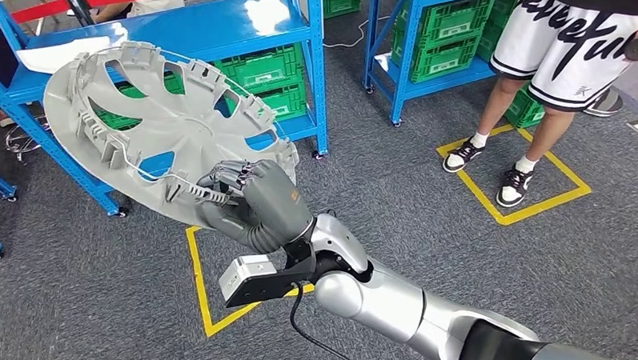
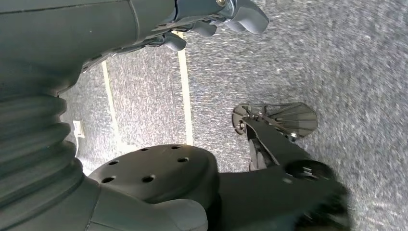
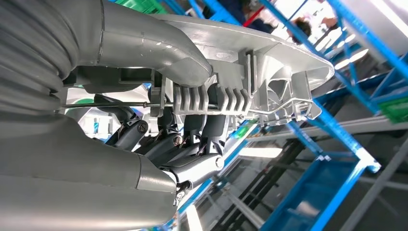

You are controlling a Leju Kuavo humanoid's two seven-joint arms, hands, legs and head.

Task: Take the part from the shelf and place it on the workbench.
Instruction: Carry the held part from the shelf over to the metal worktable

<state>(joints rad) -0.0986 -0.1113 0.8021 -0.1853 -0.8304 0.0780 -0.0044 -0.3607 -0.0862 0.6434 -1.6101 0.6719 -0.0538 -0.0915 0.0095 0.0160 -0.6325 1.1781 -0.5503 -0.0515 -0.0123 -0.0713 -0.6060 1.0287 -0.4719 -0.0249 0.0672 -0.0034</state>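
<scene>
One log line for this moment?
right robot hand: grips wheel cover rim | cover: off shelf | left robot hand: hangs over floor

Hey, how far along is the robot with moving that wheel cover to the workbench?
Done: the grey wheel cover is off the blue shelf. In hand: the right robot hand grips its rim, holding it in the air above the carpet. Left: carrying it to the workbench and setting it down; no workbench is in sight.

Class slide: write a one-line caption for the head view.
Robot's right hand grips a grey wheel cover by its rim before blue shelving.
</scene>
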